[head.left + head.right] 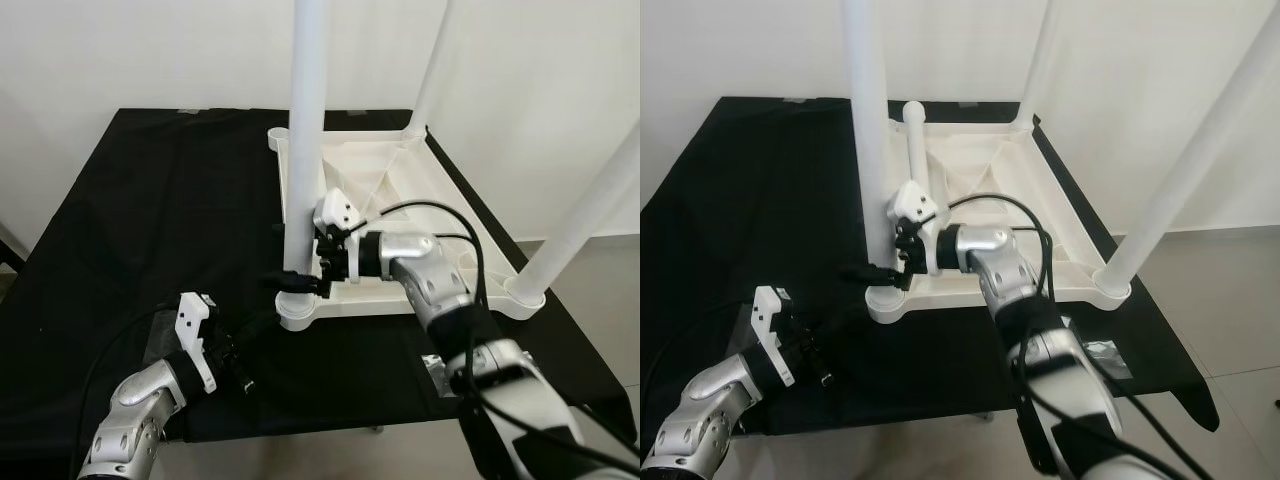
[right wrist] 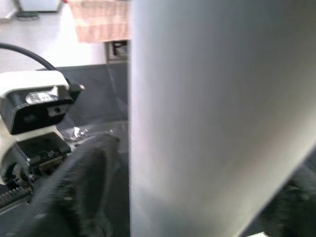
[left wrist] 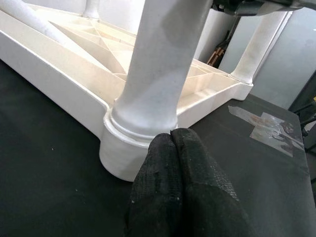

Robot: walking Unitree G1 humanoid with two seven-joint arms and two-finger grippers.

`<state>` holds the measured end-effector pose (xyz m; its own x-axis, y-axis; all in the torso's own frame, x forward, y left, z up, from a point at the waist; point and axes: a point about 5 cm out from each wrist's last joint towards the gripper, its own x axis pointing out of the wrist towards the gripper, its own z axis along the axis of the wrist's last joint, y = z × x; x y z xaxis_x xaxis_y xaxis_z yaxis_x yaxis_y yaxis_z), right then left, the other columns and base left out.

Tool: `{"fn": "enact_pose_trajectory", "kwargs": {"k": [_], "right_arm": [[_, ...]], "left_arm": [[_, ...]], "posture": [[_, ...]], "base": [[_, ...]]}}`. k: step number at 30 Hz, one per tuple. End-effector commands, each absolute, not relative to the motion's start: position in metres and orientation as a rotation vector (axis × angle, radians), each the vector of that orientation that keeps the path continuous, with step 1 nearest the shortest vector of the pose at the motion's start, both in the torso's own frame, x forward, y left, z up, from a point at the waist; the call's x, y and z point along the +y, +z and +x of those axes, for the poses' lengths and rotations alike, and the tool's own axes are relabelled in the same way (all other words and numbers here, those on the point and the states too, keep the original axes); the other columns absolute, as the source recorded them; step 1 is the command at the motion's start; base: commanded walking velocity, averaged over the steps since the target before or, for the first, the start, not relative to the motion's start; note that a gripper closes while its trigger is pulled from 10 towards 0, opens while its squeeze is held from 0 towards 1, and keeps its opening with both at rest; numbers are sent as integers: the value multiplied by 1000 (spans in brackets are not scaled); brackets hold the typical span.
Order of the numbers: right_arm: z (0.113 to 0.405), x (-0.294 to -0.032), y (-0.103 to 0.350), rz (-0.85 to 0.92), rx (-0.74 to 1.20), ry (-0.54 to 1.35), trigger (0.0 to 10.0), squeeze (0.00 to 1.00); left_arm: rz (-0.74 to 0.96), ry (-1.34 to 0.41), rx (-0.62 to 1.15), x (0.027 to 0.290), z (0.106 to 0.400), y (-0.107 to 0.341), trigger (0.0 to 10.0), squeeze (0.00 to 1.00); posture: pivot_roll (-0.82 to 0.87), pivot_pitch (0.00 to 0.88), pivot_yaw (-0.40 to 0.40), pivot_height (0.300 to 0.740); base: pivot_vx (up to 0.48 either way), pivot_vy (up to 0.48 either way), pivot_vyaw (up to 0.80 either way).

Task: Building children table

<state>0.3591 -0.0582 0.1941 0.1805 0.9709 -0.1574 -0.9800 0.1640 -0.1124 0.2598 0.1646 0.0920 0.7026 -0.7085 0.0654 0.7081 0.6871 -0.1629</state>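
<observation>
A white children's table (image 1: 400, 180) lies upside down on a black-covered table. Its near-left leg (image 1: 305, 120) stands upright in its corner socket (image 1: 298, 315). My right gripper (image 1: 298, 275) reaches in from the right and is shut around that leg just above the socket. In the right wrist view the leg (image 2: 207, 113) sits between the black fingers (image 2: 79, 187). My left gripper (image 1: 260, 325) hovers low over the cloth left of the socket, shut and holding nothing. Its fingertips (image 3: 173, 143) almost touch the socket's rim.
Two more legs stand at the far right corner (image 1: 432, 70) and the near right corner (image 1: 585, 210). Another white leg piece (image 1: 917, 150) is at the far left corner. A tape patch (image 1: 435, 370) lies near the black table's front edge (image 1: 300, 425).
</observation>
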Motion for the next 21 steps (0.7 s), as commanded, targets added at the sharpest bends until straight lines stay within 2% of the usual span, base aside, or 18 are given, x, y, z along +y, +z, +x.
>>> {"fn": "enact_pose_trajectory", "kwargs": {"k": [1,10,11,17,19,21], "right_arm": [[357,-54,191,-185,60,1442,0,0],[357,-69,174,-170,77,1411,0,0],[356,-79,166,-161,80,1346,0,0],[351,-90,145,-169,128,1211,0,0],[348,-94,117,-182,229,904,0,0],[326,-90,90,-98,329,593,0,0]], "left_arm": [[-187,-791,15,163,258,88,10000,0],[-188,-792,14,163,256,88,10000,0],[-189,-792,13,163,255,89,10000,0],[-191,-794,13,164,254,89,10000,0],[-192,-795,13,165,253,90,10000,0],[-193,-797,15,166,253,90,10000,0]], "posture": [[55,11,-89,740],[49,21,-87,740],[46,26,-86,740],[34,38,-84,740],[19,45,-81,740],[18,52,-68,740]], "base": [[0,0,0],[0,0,0],[0,0,0],[0,0,0],[0,0,0],[0,0,0]]}}
